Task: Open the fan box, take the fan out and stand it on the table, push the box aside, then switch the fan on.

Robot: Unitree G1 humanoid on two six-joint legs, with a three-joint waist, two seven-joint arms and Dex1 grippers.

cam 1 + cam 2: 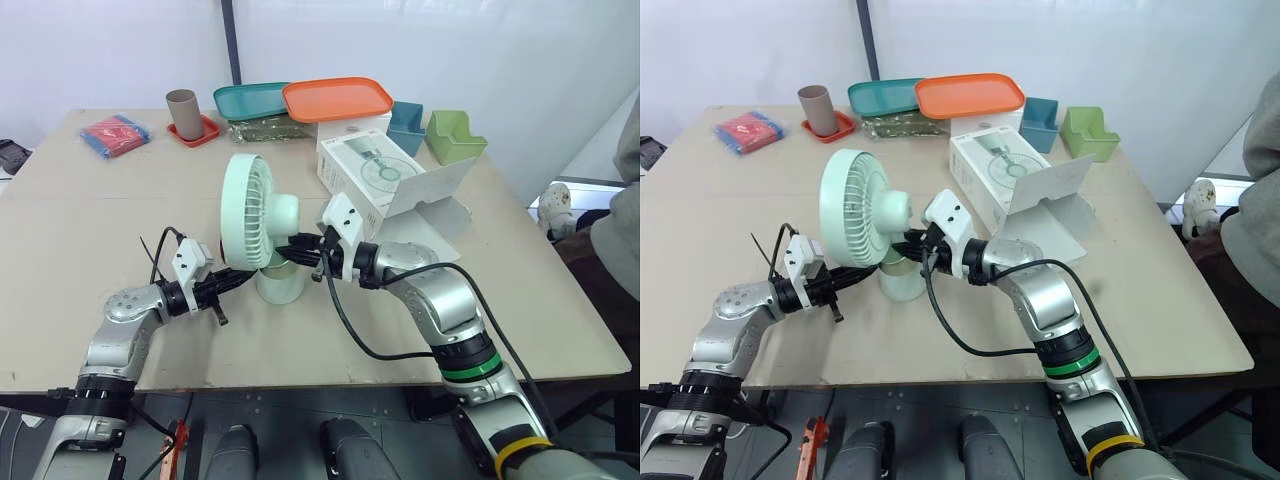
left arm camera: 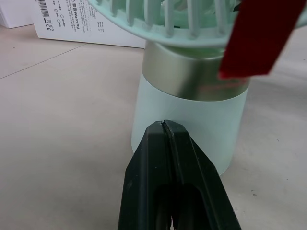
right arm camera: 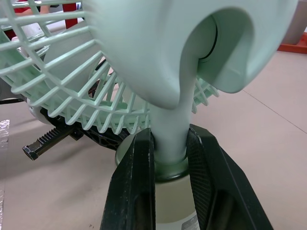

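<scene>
Mint-green fan [image 1: 250,210] stands on the table [image 1: 100,230], fan box [image 1: 365,165] at two o'clock, right claw [image 3: 170,140] pinching its neck. The left claw [image 2: 165,127], pressed together, touches the base: nudge the switch gently.

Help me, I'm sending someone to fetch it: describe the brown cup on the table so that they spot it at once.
On the beige table, look past the pale green fan to the far edge, towards the robot's left. Between a red-and-blue bundle and a teal tray stands the brown cylindrical cup, upright, alone on a small red coaster.
</scene>
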